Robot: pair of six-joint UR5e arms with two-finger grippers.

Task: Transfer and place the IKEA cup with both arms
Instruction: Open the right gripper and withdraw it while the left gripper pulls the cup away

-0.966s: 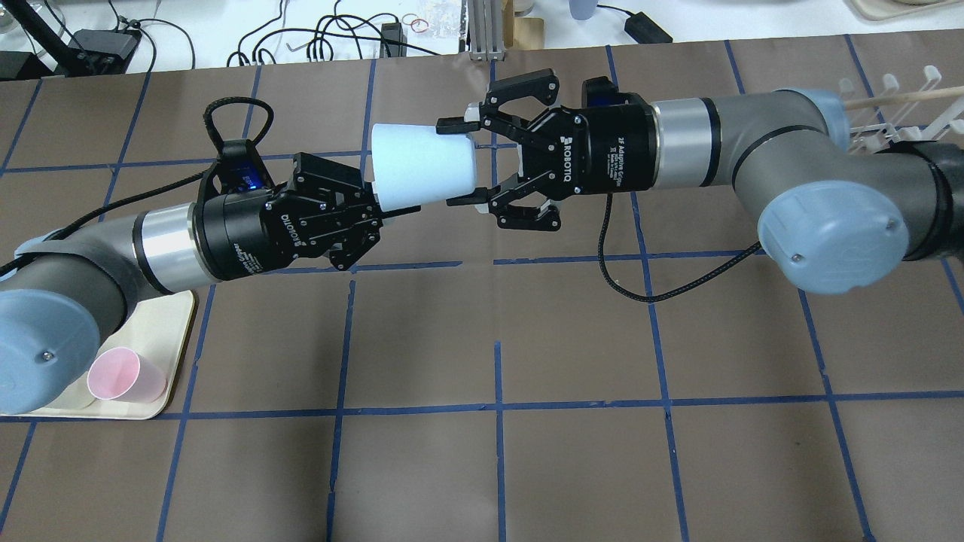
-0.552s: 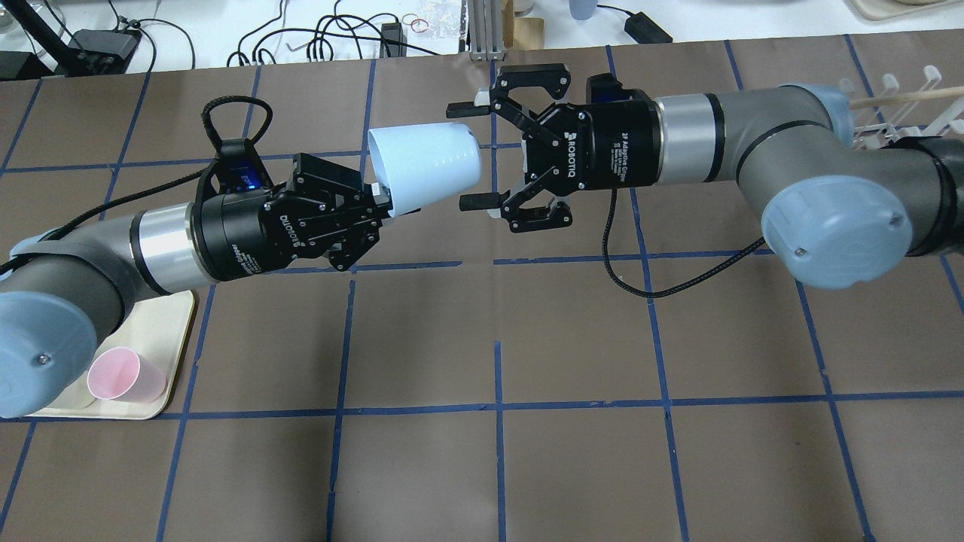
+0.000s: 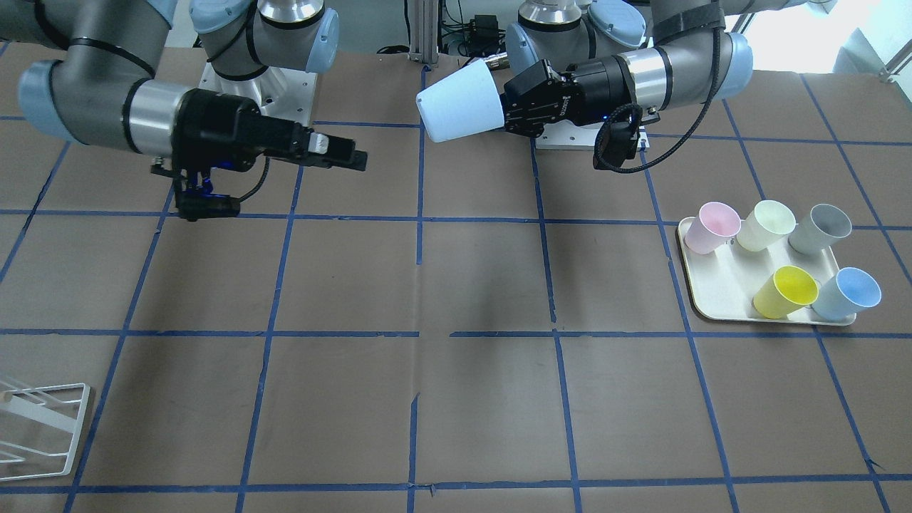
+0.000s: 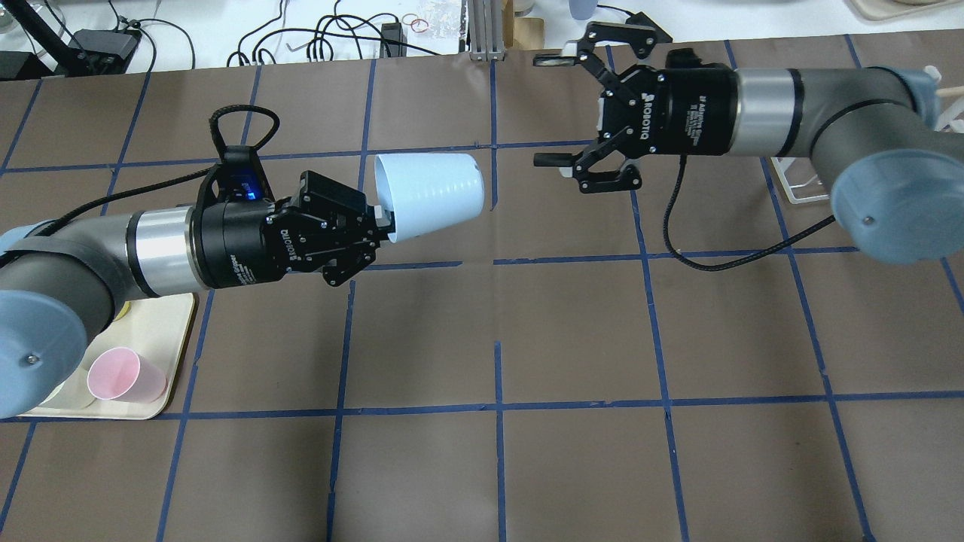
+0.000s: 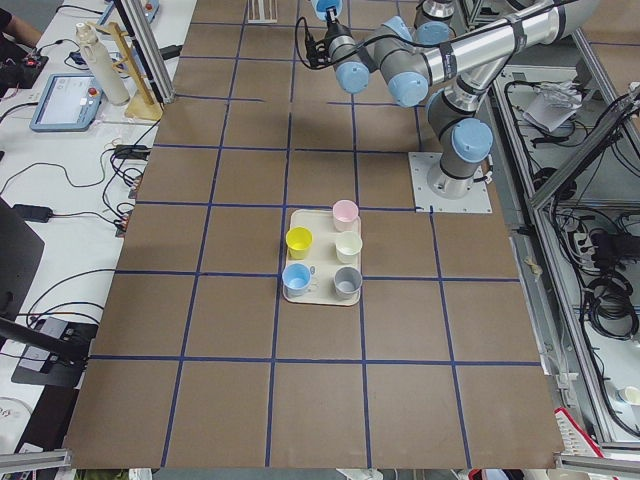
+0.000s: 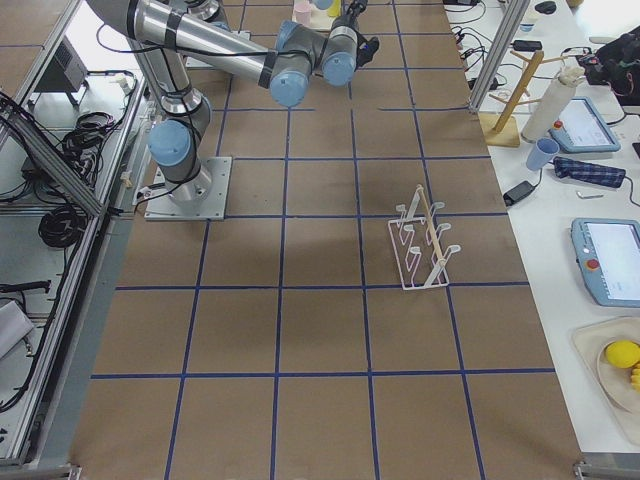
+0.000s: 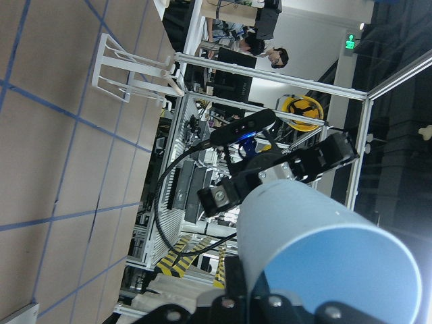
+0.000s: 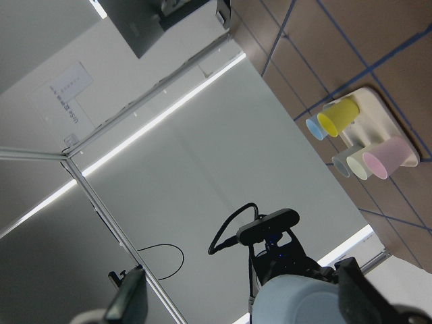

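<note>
My left gripper (image 4: 382, 217) pinches the IKEA cup (image 4: 431, 196) at its rim; right gripper (image 4: 547, 110) gapes empty. Probably light, slick: I'd clasp midwall.

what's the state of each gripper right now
left gripper: closed on the rim of the IKEA cup
right gripper: open, holding nothing
</note>
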